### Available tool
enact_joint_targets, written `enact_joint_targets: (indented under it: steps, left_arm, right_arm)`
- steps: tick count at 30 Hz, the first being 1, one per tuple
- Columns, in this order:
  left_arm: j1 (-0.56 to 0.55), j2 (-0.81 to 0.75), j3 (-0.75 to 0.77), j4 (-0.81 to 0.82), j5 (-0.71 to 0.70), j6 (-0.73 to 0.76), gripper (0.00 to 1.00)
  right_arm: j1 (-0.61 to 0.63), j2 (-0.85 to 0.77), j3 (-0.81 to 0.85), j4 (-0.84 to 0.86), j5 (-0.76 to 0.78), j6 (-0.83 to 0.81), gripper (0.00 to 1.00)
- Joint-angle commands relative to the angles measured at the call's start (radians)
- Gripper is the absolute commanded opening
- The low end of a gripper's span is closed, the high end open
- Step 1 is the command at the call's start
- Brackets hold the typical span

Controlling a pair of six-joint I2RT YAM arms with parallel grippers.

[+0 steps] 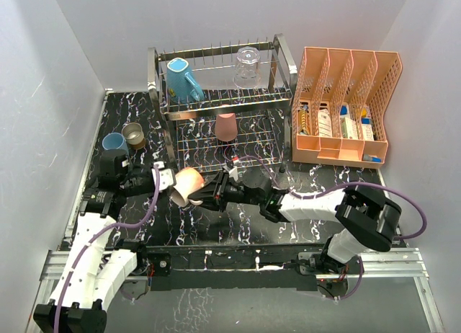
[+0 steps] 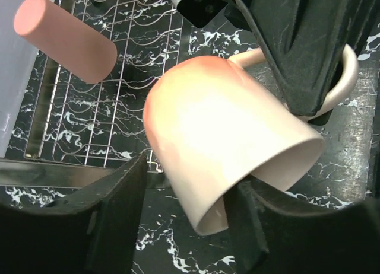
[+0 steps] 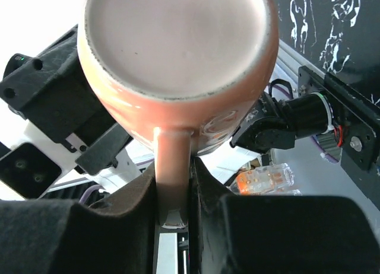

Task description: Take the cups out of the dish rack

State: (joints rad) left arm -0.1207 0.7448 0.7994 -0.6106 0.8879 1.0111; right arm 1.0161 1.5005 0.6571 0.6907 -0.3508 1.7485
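The pink mug (image 1: 186, 184) sits left of centre in the overhead view, below the dish rack (image 1: 284, 59) and between the two claws. It is tipped on its side over the black marbled table (image 1: 252, 228).

The right claw (image 1: 204, 196) reaches in from the right. In the right wrist view the right claw (image 3: 173, 182) is clenched on the handle of the pink mug (image 3: 178, 60), one finger pressed to each side of it. The base of the mug fills the top of that frame.

The left claw (image 1: 167, 179) meets the mug from the left. In the left wrist view the left claw (image 2: 184, 188) is spread, with the rim of the pink mug (image 2: 225, 137) between its fingers. The finger (image 2: 116, 220) at lower left stands apart from the mug wall. Contact at the other finger cannot be determined.

Remaining positions:
- Teal mug (image 1: 184, 79) and clear glass (image 1: 247, 65): upper tier of the rack.
- Salmon tumbler (image 1: 226, 126): lower tier, also at upper left of the left wrist view (image 2: 65, 37).
- Blue tumbler (image 1: 113, 142) and tan cup (image 1: 134, 135): side by side on the table at the left.
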Motion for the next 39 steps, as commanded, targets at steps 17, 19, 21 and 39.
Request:
enact_joint_targets:
  steps: [17,19,21,39]
  left_arm:
    - [-0.061,0.137,-0.010,-0.309,-0.133,0.117,0.00]
    - [-0.091,0.184,0.006,-0.332,-0.202,0.103,0.00]
    - [-0.120,0.234,0.023,-0.347,-0.257,0.089,0.00]
    - [-0.399,0.506,0.089,-0.187,-0.678,-0.220,0.34]
  right_arm:
    - [-0.103,-0.076,-0.058,-0.031,-0.050,-0.140,0.65]
    - [-0.156,-0.127,-0.026,-0.257,-0.020,-0.282,0.68]
    - [-0.204,-0.176,0.012,-0.452,0.037,-0.406,0.72]
    - [-0.363,-0.240,0.268,-0.922,0.469,-0.960,0.75]
